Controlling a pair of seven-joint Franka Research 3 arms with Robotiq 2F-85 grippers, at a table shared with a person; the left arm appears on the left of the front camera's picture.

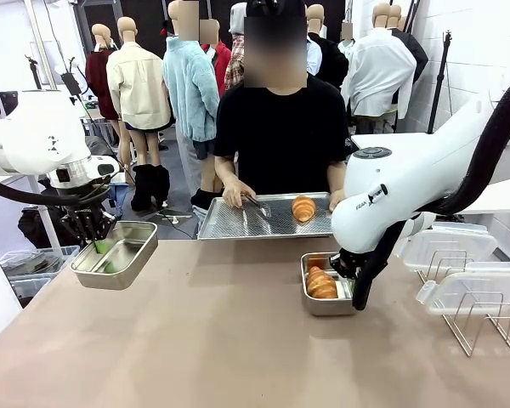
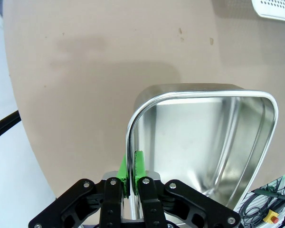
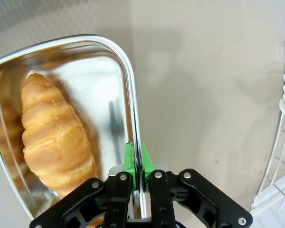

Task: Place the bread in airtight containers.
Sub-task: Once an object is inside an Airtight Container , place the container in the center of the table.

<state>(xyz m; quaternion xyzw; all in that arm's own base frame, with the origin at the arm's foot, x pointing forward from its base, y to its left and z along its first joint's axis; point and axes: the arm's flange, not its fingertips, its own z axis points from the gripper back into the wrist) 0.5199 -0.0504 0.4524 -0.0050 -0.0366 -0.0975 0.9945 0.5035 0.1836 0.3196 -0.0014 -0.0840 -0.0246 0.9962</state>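
Counting tins, half is done: one croissant [image 1: 321,284] is lodged in the three-o'clock tin [image 1: 327,308] (rim clamped by right gripper [image 3: 135,156]); the nine-o'clock tin [image 1: 132,263], likewise clamped by left gripper [image 2: 133,164], is unfilled; a second croissant [image 1: 303,208] is left at twelve.

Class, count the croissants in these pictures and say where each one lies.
2. One croissant lies on the perforated tray before the person; the second croissant lies in the steel tin that the right gripper pinches by its rim. None seems hidden.

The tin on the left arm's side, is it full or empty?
Empty. Inside the left tin is bare shiny steel, nothing in it; the left tool clamps its rim.
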